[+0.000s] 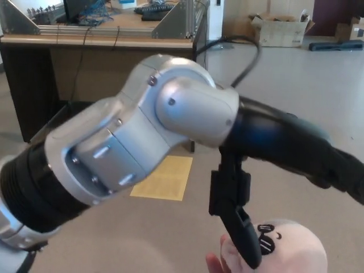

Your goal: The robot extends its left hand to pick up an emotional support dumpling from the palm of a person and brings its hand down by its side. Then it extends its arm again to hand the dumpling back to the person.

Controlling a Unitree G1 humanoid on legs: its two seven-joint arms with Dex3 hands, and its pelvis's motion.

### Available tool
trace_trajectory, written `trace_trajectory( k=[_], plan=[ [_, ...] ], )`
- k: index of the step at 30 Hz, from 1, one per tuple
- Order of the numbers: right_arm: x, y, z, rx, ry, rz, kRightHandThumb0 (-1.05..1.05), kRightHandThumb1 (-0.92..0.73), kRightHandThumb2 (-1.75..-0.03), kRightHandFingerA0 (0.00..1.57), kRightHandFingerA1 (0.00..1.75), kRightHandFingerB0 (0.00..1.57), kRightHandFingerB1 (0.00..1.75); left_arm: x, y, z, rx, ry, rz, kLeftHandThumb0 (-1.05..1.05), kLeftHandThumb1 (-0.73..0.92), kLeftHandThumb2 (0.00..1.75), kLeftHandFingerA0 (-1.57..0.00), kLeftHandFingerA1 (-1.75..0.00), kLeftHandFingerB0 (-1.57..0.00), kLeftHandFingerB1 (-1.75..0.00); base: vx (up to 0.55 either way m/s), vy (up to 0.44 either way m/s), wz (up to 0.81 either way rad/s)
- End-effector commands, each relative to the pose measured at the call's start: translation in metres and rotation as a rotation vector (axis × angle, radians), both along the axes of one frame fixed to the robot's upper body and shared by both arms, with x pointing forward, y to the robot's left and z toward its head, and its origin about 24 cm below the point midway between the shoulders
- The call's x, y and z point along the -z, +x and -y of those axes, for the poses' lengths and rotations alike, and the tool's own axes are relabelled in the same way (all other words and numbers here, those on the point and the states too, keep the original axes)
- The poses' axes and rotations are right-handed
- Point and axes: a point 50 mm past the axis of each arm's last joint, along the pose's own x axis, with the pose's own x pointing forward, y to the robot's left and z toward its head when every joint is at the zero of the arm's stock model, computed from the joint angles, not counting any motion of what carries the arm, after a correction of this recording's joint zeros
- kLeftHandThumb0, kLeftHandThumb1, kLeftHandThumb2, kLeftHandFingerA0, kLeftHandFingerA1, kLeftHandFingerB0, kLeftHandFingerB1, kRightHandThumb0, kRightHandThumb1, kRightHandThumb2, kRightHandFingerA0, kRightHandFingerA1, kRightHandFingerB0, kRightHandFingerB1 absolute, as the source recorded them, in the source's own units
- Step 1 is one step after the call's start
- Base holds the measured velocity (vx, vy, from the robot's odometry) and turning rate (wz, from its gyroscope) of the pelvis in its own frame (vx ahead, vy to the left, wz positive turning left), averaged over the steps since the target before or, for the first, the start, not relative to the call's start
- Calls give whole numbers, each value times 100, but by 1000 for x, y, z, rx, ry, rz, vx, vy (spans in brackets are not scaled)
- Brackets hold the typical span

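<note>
Dumpling (296, 250) is sitting at the bottom right of the frame, resting on a person's palm (215, 265) (only fingertips are showing). Left hand (267, 170) is reaching over it, spread wide and holding nothing, thumb pointing down against the plush face. Pickup seems underway; next, the fingers need closing around it. Beyond, yellow paper (165, 179) is lying on the floor before the surface (96, 40).

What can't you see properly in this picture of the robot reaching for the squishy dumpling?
- Dumpling, head view: its lower part is cut off by the bottom edge, and a black finger of the left hand crosses its face.
- Person's hand: only fingertips show at the bottom edge.
- Left hand: its far fingers run off the right edge, so any contact is unclear.
- Yellow sheet: partly hidden by the silver arm.
- Right hand: not in view.
</note>
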Motion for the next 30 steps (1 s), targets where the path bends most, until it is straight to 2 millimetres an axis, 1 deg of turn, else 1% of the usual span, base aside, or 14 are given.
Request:
trace_trajectory(
  k=[1,4,5,7,8,9,11,14,15,20,21,27,28,30],
  plan=[
    [-2,-2,5,-37,-28,-9,-48,-53,-95,50,61,31,50,10,1,1,-37,48,23,-93,48,56,-5,-31,0,-27,0,0,0],
    [-2,-2,5,-38,-28,-9,-48,-53,-95,50,61,31,50,11,1,1,-38,48,24,-93,48,56,-5,-31,0,-27,0,0,0],
    [-6,-1,7,-76,-55,26,-52,-73,-62,93,63,69,44,16,2,0,-50,68,15,-96,35,71,-8,-26,-7,-14,0,0,0],
    [-7,-2,7,-90,-37,51,-52,-69,-61,98,65,73,45,20,2,-2,-63,81,7,-88,31,72,-3,-23,-2,-18,0,0,0],
    [-8,-2,7,-88,-16,60,-52,-69,-61,98,65,73,45,21,2,-3,-69,85,4,-88,31,72,-3,-23,-2,-18,0,0,0],
    [-8,-2,6,-96,-27,69,-53,-72,-62,92,68,70,47,23,2,-5,-75,88,-2,-97,37,72,-9,-23,-5,-18,0,0,0],
    [-7,-2,5,-112,-74,72,-53,-72,-62,92,68,70,47,25,1,-7,-75,87,-7,-103,32,67,-4,-22,0,-17,0,0,0],
    [-7,-2,5,-113,-75,74,-53,-72,-62,92,68,70,47,26,0,-7,-76,87,-8,-103,32,67,-4,-22,0,-17,0,0,0],
    [-8,-2,5,-113,-74,77,-53,-72,-62,92,68,70,47,28,-1,-7,-69,92,-10,-82,46,91,0,-13,0,-1,0,0,0],
    [-8,-1,5,-113,-74,83,-53,-72,-62,92,68,70,47,34,-4,-8,-55,104,-14,-84,46,92,0,-12,0,0,0,0,0],
    [-8,-1,5,-113,-77,84,-53,-72,-62,92,68,70,47,37,-4,-8,-59,121,-21,-90,48,94,0,-7,0,0,0,0,0],
    [-9,0,5,-114,-79,87,-53,-72,-62,92,68,70,47,38,-4,-9,-63,128,-24,-90,48,94,0,-7,0,0,0,0,0],
    [-9,1,5,-115,-79,89,-53,-72,-62,92,68,70,47,40,-4,-11,-73,163,-30,-102,56,100,0,0,0,0,0,0,0],
    [-10,1,5,-115,-80,89,-53,-72,-62,92,68,70,47,42,-3,-12,-79,180,-35,-103,56,101,0,0,0,0,0,0,0]
  ],
)
